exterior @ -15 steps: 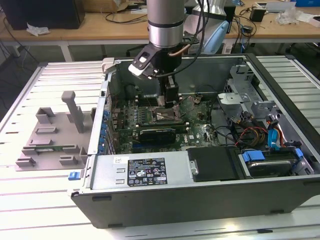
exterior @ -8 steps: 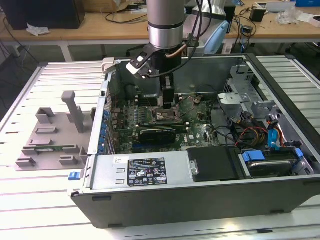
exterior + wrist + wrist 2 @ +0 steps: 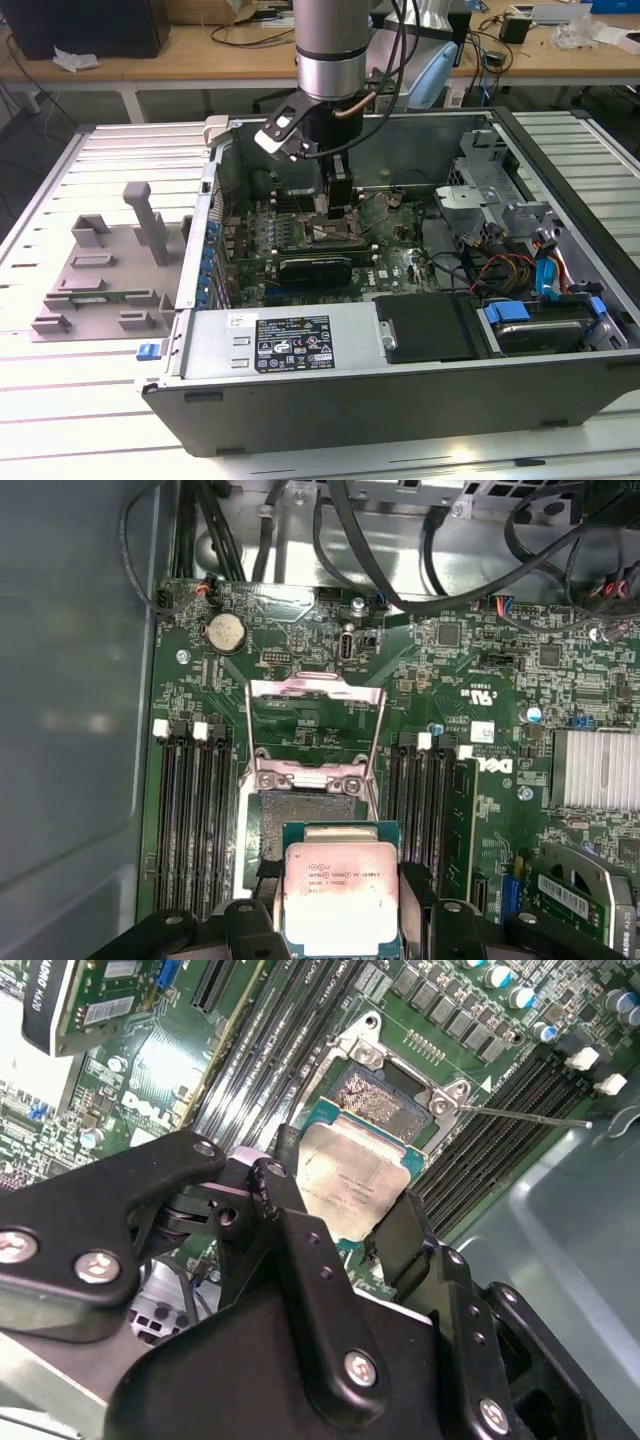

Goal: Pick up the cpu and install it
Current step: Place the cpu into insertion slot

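Observation:
The cpu [image 3: 340, 885] is a flat square chip with a silvery top and a thin green rim. My gripper [image 3: 340, 905] is shut on it, one dark finger [image 3: 262, 878] on each of two opposite edges. It hangs just over the open socket [image 3: 300, 815] on the green motherboard, partly overlapping the socket bed, with the metal load frame [image 3: 315, 695] swung up beyond it. The second wrist view shows the cpu [image 3: 350, 1175] between the fingers [image 3: 403, 1228], with the socket [image 3: 385, 1100] just past it. In the exterior view my gripper [image 3: 336, 205] reaches down into the computer case [image 3: 400, 390].
Memory slots [image 3: 190, 810] flank the socket on both sides, and one holds a module [image 3: 458, 830]. The thin socket lever [image 3: 525, 1118] sticks out sideways. Cables [image 3: 490, 265] and drive cages crowd the case on the exterior view's right. A grey plastic tray [image 3: 100, 275] lies outside on the left.

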You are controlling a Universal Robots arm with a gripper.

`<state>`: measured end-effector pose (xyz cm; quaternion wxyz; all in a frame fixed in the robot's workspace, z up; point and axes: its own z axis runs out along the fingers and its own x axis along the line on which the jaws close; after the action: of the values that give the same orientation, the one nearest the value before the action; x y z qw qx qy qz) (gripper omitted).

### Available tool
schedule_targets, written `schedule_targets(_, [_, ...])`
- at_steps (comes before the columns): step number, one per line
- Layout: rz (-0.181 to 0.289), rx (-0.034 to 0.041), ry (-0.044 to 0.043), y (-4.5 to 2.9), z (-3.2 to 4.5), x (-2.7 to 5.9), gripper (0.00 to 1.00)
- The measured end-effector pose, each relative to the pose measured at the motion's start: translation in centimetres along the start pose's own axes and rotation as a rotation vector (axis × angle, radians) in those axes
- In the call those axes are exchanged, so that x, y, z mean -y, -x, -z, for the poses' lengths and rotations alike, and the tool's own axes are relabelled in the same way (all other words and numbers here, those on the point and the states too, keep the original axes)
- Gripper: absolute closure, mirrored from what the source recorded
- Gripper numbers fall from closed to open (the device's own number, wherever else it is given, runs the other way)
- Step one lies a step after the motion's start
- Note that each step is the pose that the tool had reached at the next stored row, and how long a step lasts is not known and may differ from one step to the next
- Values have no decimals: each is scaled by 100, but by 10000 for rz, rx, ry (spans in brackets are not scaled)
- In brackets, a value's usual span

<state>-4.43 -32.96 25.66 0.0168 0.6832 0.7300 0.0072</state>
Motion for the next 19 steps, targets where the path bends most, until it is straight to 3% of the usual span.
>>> schedule_targets(19, [-2,1,1,-1,-69,3,45])
